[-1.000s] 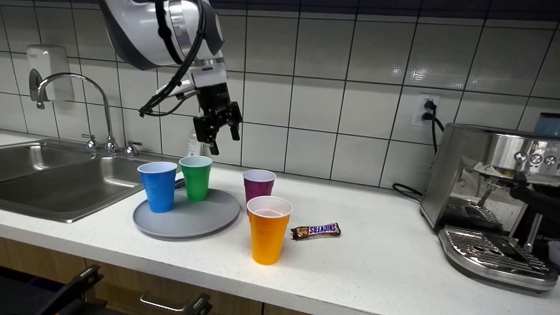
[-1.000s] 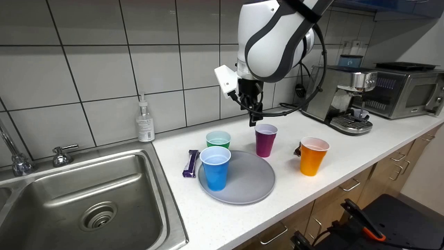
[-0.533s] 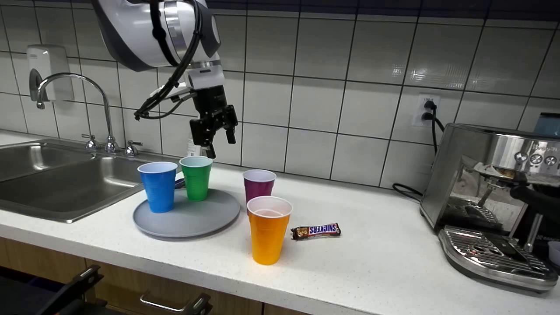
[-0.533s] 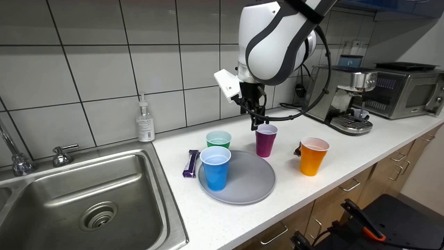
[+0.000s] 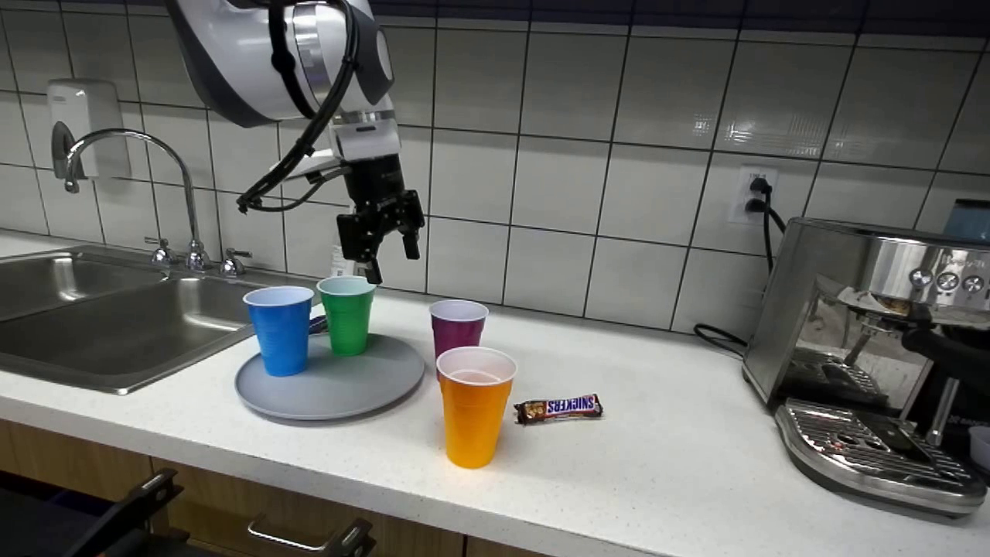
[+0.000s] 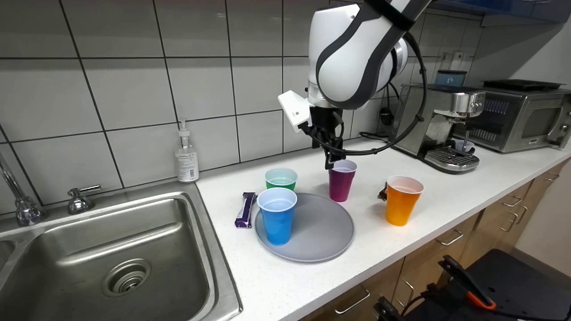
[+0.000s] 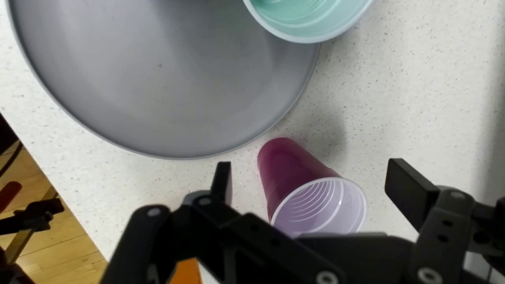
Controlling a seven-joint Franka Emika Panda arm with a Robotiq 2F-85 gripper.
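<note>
Fingers (image 7: 411, 194) hang wide and empty above the counter (image 7: 398, 98) near the purple plastic cup (image 7: 305, 185), which stands upright just right of the gray plate (image 7: 177, 106), and an off-centre descent could clip the cup and topple it, since it looks light.

This place is a kitchen. A double-bowl stainless steel sink (image 5: 147, 333) is set into a speckled white worktop (image 5: 657, 464), with a curved chrome tap (image 5: 189, 193) at its back edge. On the pale tiled wall (image 5: 653, 193) hangs a white plastic soap dispenser (image 5: 94, 128). Further along the worktop stand a silver metal espresso machine (image 6: 432, 120) and a boxy silver oven (image 6: 513, 118). Below are brown wooden drawers (image 5: 224, 495); above, glossy blue cabinets (image 6: 526, 11) are partly visible in an exterior view.
</note>
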